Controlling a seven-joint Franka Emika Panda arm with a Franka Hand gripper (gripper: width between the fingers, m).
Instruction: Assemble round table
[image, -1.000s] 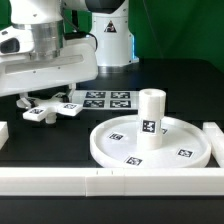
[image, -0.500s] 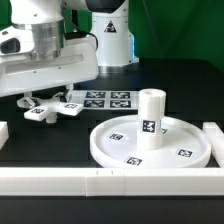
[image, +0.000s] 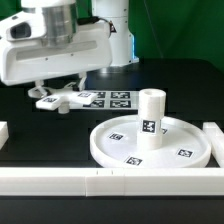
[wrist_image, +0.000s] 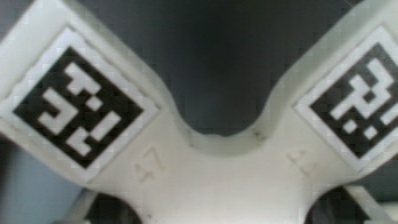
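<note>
Step in hand: carrying the cross-shaped piece (image: 60, 101) over to the disc (image: 105, 140), judged from the grip and from what is left to join.
Fingers (image: 55, 91): clamped on the cross-shaped piece near its hub; wrist view filled by two tagged arms of that piece (wrist_image: 199, 150).
Cross-shaped piece: to the exterior view's left of the disc and farther back, well apart from it, seemingly just clear of the desk (image: 40, 135).
Cylinder (image: 150, 118): upright at the centre of the disc, apparently seated in the socket.
Marker board (image: 112, 99): flat behind the disc, just beside the held piece; best left untouched.
Doing it well: rise above the cylinder top before crossing the disc rim; hold the piece level; centre the hub over the cylinder; lower straight and slowly; probably finish with a turn to seat it.
Risk: a low approach knocking the cylinder sideways; the piece tilting in a narrow grip.
</note>
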